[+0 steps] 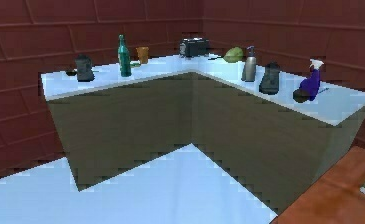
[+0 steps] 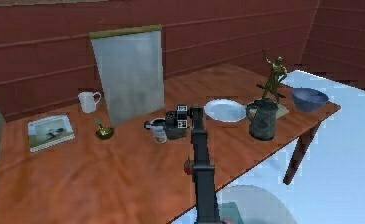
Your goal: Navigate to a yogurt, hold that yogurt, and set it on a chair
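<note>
In the arm side view my arm (image 2: 202, 175) rises from the bottom edge over a wooden table (image 2: 110, 175). The gripper (image 2: 160, 124) is at its far end, left of the two white marked squares (image 2: 180, 118). A small white cup-like thing with a dark top (image 2: 156, 131) stands on the table right at the fingers. It may be the yogurt, though its shape is too small to be sure. I cannot tell whether the gripper holds anything. A tall grey upright panel (image 2: 130, 72), perhaps a chair back, stands on the table, toward its back edge.
The table also carries a white mug (image 2: 88, 101), a flat tray (image 2: 50, 130), a white plate (image 2: 225, 110), a dark pitcher (image 2: 260, 118), a statue (image 2: 274, 75) and a blue bowl (image 2: 308, 98). Ahead stands an L-shaped counter (image 1: 140, 120) with a green bottle (image 1: 123, 55), a toaster (image 1: 194, 46) and a purple spray bottle (image 1: 310, 80).
</note>
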